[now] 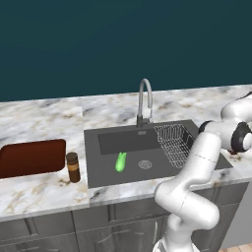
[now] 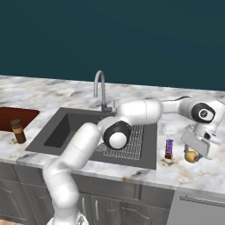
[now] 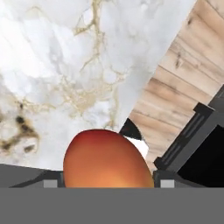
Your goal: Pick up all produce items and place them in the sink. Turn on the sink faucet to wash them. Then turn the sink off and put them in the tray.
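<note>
The gripper is largely masked by the white hand above it in the right base view, so its finger tips are hard to make out there; in the hand view the rounded orange-yellow fruit sits right between the jaws, its lower part cut off by the bottom of the picture. The jaws stand wide, one on either side of the fruit, but whether they actually press on it cannot be told. The fruit is low over the marble counter close to its front edge, right of the sink — only a sliver of it peeks out under the hand. The small purple-red bar stands on the counter between the sink's right rim and the fruit. In the sink lies the green cucumber-like vegetable, on the basin floor left of the round drain, with the wire rack at the right end. The faucet rises at the sink's back edge. The reddish-brown tray sits near the counter's left end, cut off by the picture edge, and holds nothing; the brown jar stands between tray and sink.
</note>
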